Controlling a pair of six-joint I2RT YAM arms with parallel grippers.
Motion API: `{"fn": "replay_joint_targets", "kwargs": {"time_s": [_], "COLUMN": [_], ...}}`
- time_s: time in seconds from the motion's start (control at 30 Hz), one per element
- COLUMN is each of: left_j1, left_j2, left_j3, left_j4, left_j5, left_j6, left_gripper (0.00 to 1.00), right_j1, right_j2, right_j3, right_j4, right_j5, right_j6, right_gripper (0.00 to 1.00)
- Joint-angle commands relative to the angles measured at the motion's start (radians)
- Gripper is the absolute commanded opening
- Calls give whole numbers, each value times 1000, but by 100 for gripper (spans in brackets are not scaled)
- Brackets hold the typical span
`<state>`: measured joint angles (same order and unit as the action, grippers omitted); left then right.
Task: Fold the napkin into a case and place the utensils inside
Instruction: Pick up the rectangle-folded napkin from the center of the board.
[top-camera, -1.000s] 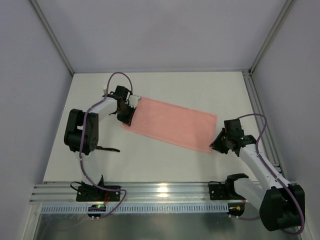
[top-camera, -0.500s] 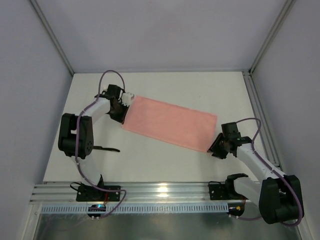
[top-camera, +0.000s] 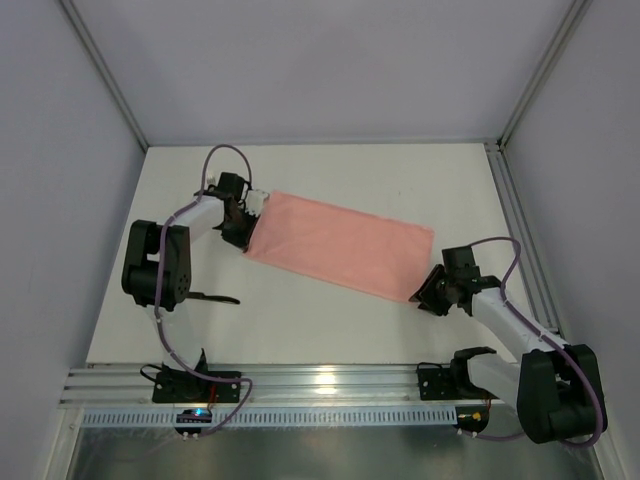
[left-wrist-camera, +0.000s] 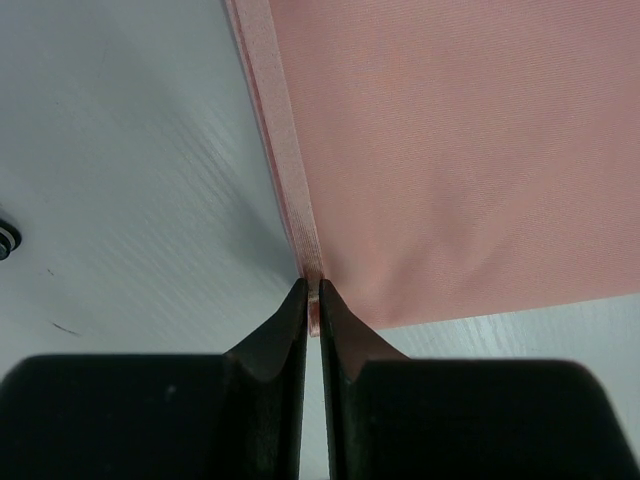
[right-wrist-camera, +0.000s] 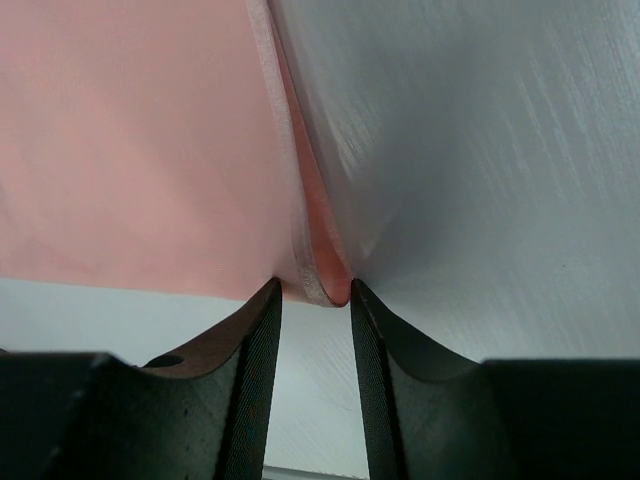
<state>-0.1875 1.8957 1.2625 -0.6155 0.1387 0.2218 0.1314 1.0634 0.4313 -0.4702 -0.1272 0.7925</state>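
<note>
While your left gripper (left-wrist-camera: 311, 289) stays clamped shut on the napkin's (left-wrist-camera: 450, 150) corner, your right gripper (right-wrist-camera: 315, 292) has just let go. Its jaws have parted and now stand partly open, with the doubled corner lying loose between the tips rather than pinched.

From there the napkin runs as a long two-layer rectangle, slanting across the table (top-camera: 400, 170) from far left to near right. Its stacked edges line up closely at both held corners, and it has barely shifted over the last second. Your right arm has tucked its elbow in.

I'd judge this fold laid down but the right side not finished with it, so the right re-grip looks due next. The narrower folds are still owed. What look like the utensils (top-camera: 215, 297) lie well apart from the napkin, beside your left arm, untouched.
</note>
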Motion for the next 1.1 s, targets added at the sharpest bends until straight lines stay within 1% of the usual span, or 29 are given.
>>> {"fn": "replay_joint_targets", "kwargs": {"time_s": [0.0, 0.17, 0.27, 0.3, 0.4, 0.43, 0.53, 0.73, 0.83, 0.97, 1.07], "left_j1": [2, 2, 2, 2, 2, 2, 2, 3, 3, 3, 3], "left_j2": [26, 25, 35, 42, 40, 34, 11, -55, -86, -106, -113], "left_j3": [-25, -31, -34, -31, -32, -35, -37, 3, 20, 29, 25], "left_j4": [45, 45, 53, 50, 43, 40, 17, -52, -87, -131, -132], "left_j5": [-19, -16, -10, -8, 15, 25, 64, 102, 99, 110, 110], "left_j6": [22, 25, 28, 27, 25, 25, 25, 22, 33, 39, 33], "left_gripper": [8, 7, 6, 6, 6, 6, 6, 14, 21, 23, 24], "right_j1": [-4, -3, -3, -3, -3, -4, -3, -3, -4, -27, -47], "right_j2": [23, 18, 24, 27, 38, 40, 56, 75, 86, 93, 87], "right_j3": [-19, -22, -23, -17, 13, 26, 78, 170, 213, 259, 264], "right_j4": [-1, -12, -4, -4, -15, -25, -59, -128, -174, -232, -249], "right_j5": [34, 84, 101, 109, 123, 123, 169, 195, 218, 224, 245], "right_j6": [2, 2, 1, -7, -25, -44, -87, -157, -219, -257, -283], "right_gripper": [38, 34, 25, 19, 9, 4, 4, 4, 4, 4, 4]}}
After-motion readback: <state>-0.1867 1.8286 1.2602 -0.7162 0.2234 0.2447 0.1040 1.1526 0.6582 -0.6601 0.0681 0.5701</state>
